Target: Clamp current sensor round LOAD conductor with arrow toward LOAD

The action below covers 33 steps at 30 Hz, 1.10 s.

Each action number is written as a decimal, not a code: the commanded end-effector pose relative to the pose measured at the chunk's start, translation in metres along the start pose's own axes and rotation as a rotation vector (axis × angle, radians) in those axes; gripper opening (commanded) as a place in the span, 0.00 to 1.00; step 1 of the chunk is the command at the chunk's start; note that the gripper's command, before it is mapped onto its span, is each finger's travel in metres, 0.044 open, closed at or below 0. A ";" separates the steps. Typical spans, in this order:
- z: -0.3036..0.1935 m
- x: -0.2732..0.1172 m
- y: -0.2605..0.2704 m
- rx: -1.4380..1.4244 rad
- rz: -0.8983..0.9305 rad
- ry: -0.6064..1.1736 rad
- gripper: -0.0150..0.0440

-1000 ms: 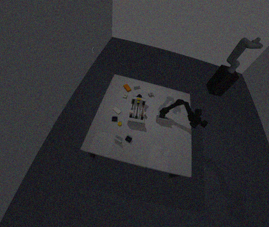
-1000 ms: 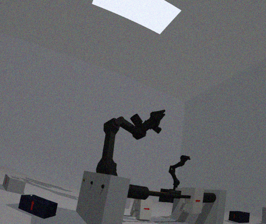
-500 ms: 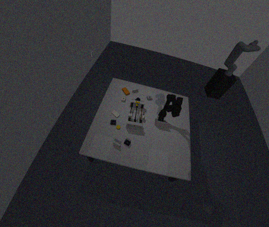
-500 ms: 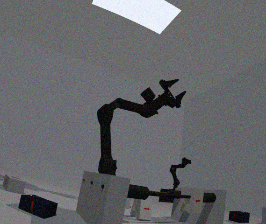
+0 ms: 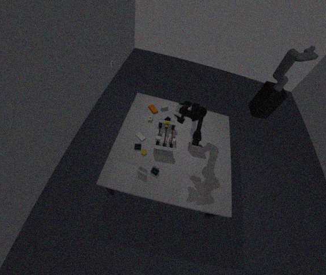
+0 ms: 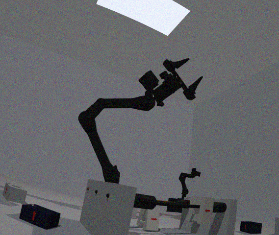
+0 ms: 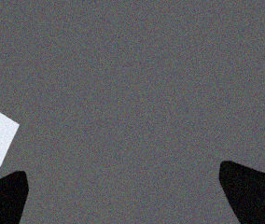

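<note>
My gripper (image 5: 177, 109) (image 6: 195, 67) (image 7: 125, 175) is wide open and empty, raised high above the table and tilted upward. The fixture (image 6: 109, 215) carries several parallel conductors (image 5: 165, 136); its marker text is unreadable. In the exterior view, a pale housing (image 6: 210, 202) with a left-pointing red arrow is at a conductor, and another pale housing (image 6: 152, 222) with a right-pointing arrow stands lower. A grey block (image 6: 14, 193) with a red arrow stands left of the fixture. I cannot tell which of these is the open sensor. The wrist view shows no sensor or conductor.
A navy block (image 6: 39, 216) with a red arrow lies left of the fixture. An orange block (image 5: 152, 109), a white slab (image 5: 140, 136), a dark block (image 5: 137, 145), a yellow piece (image 5: 144, 152) and another dark block (image 5: 154, 171) are on the table (image 5: 121, 177). A second arm is in the background.
</note>
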<state>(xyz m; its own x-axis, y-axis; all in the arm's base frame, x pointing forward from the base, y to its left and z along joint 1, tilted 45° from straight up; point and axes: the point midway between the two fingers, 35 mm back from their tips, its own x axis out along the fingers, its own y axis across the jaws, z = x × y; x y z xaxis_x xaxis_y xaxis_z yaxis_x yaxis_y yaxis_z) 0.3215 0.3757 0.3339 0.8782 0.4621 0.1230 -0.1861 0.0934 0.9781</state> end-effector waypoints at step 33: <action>0.334 -0.171 -0.081 -1.249 -0.679 -0.190 1.00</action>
<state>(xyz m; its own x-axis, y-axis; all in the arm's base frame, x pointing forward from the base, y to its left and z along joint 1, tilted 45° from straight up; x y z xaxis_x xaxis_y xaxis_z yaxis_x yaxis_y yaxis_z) 0.3223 -0.0011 0.3118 0.9990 -0.0314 -0.0320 0.0327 0.9986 0.0424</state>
